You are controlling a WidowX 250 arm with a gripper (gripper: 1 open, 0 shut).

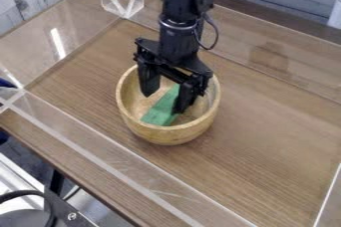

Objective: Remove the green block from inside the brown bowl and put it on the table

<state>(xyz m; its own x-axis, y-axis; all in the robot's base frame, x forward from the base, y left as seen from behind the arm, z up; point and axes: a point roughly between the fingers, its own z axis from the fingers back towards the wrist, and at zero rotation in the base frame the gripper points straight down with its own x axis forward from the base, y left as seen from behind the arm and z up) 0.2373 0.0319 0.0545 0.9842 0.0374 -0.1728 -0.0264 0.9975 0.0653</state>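
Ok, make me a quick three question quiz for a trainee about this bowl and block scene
1. True or false: the green block already lies on the table.
2. How do the gripper fingers stand? A) spread open over the block B) clamped shut on the bowl's rim C) out of view
3. Fill in: the block rests tilted inside the ____ bowl.

Key: 1 false, it is in the bowl. 2 A. 3 brown.
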